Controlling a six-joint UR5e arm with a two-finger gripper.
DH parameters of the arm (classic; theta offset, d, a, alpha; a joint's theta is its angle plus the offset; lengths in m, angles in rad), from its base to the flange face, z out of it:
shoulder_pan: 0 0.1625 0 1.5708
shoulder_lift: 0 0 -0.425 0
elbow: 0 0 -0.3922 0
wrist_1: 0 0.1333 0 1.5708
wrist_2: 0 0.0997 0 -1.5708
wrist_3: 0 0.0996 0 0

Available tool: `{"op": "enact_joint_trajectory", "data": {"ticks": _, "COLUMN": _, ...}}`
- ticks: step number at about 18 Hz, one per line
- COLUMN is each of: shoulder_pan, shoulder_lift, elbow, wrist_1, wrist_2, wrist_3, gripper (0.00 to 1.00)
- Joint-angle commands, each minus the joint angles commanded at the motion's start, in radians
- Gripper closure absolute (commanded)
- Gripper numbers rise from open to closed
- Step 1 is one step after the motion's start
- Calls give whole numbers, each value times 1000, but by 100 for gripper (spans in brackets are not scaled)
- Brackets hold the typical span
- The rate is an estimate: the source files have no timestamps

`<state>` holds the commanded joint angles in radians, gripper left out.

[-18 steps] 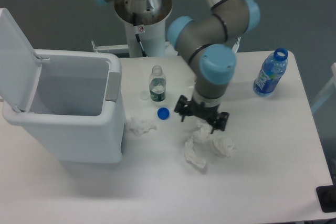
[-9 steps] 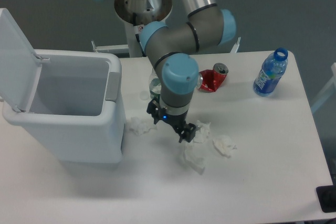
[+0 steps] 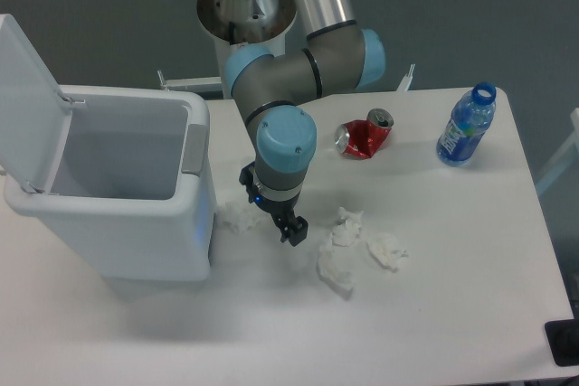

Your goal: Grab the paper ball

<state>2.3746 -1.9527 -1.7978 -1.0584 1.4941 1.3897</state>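
A crumpled white paper ball (image 3: 237, 217) lies on the table right beside the white bin's front corner. My gripper (image 3: 271, 209) hangs low over the table just to the right of it, pointing down. Its jaws stand open with nothing between them; one dark fingertip (image 3: 295, 231) shows at the lower right. Three more crumpled paper pieces lie further right: one (image 3: 346, 226) in the middle, one (image 3: 386, 250) to its right and a longer one (image 3: 335, 268) nearer the front.
A large white bin (image 3: 194, 146) with its lid up stands at the left. A crushed red can (image 3: 364, 136) lies behind the papers. A blue water bottle (image 3: 466, 126) stands at the far right. The arm's base (image 3: 246, 15) rises at the back.
The arm has swung left across the table, from over the middle papers to beside the paper ball by the bin. The red can, hidden before, now shows. The gripper stays open.
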Motion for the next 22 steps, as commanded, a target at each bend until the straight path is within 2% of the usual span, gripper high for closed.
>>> {"op": "enact_joint_trajectory", "data": {"ticks": 12, "shoulder_pan": -58, "shoulder_lift": -52, "elbow": -15, "wrist_1": 8, "wrist_2": 21, "wrist_3": -23, "gripper": 1}}
{"op": "enact_joint_trajectory", "data": {"ticks": 16, "shoulder_pan": -69, "shoulder_lift": -60, "elbow": -25, "wrist_1": 8, "wrist_2": 20, "wrist_3": -43, "gripper": 8}}
{"op": "enact_joint_trajectory", "data": {"ticks": 18, "shoulder_pan": -69, "shoulder_lift": -60, "elbow": -28, "wrist_1": 8, "wrist_2": 21, "wrist_3": -46, "gripper": 17}}
{"op": "enact_joint_trajectory", "data": {"ticks": 22, "shoulder_pan": -69, "shoulder_lift": -58, "elbow": -22, "wrist_1": 14, "wrist_2": 17, "wrist_3": -78, "gripper": 50}}
